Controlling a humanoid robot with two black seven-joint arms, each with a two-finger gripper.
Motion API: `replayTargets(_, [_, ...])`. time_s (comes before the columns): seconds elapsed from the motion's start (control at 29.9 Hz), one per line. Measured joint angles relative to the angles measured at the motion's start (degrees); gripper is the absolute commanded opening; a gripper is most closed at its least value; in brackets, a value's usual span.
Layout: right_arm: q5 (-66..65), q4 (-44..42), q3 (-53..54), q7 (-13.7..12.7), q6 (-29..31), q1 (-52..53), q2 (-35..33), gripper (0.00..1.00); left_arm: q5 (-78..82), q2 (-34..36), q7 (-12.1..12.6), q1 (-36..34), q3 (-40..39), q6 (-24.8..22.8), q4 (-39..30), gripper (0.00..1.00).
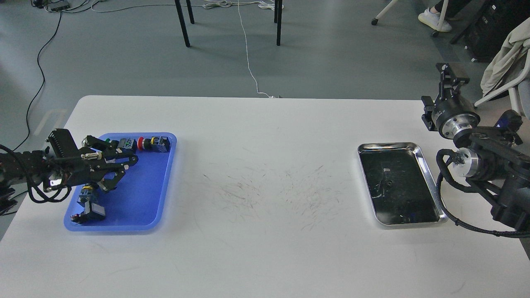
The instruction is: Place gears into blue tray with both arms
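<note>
The gears cannot be picked out with certainty. A small dark speck (387, 183) lies on the dark floor of the silver tray (426, 165), near its middle, and may be one; it is too small to confirm teeth or a centre hole. No second gear is distinguishable.

The blue tray (145, 198) sits on the left part of the white table (265, 256), well apart from the silver tray on the right. Along its far rim lies a row of push-button switches (155, 143), with green and red caps visible. More switches (92, 210) lie near the front left corner. The right half of the tray floor is bare.

The left gripper (118, 167) reaches in from the left edge and hangs over the left half of the blue tray, hiding part of the switches beneath. Its fingers (124, 159) appear spread apart, with nothing visible between them.

The right gripper (451, 78) is raised beyond the table's right edge, clear of the silver tray. It is seen end-on and dark; its fingers are spread wide apart.

Fine dark scratch marks (265, 194) cover the table between the trays. Beyond the table are cables (248, 54) on a grey floor and chair legs (184, 25).
</note>
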Motion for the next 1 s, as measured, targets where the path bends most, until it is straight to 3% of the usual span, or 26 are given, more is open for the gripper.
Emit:
replayTargets(0.67, [-0.20, -0.06, 0.02, 0.00, -0.10, -0.08, -0.14, 0.96, -1.52, -3.33, 0.00, 1.68, 0.09, 0.07, 3.43, 0.16])
replayTargets(1.0, [-0.20, 0.00, 0.01, 0.00, -0.10, -0.06, -0.14, 0.96, -1.60, -3.33, 0.00, 1.97, -0.02, 0.07, 4.16, 0.34])
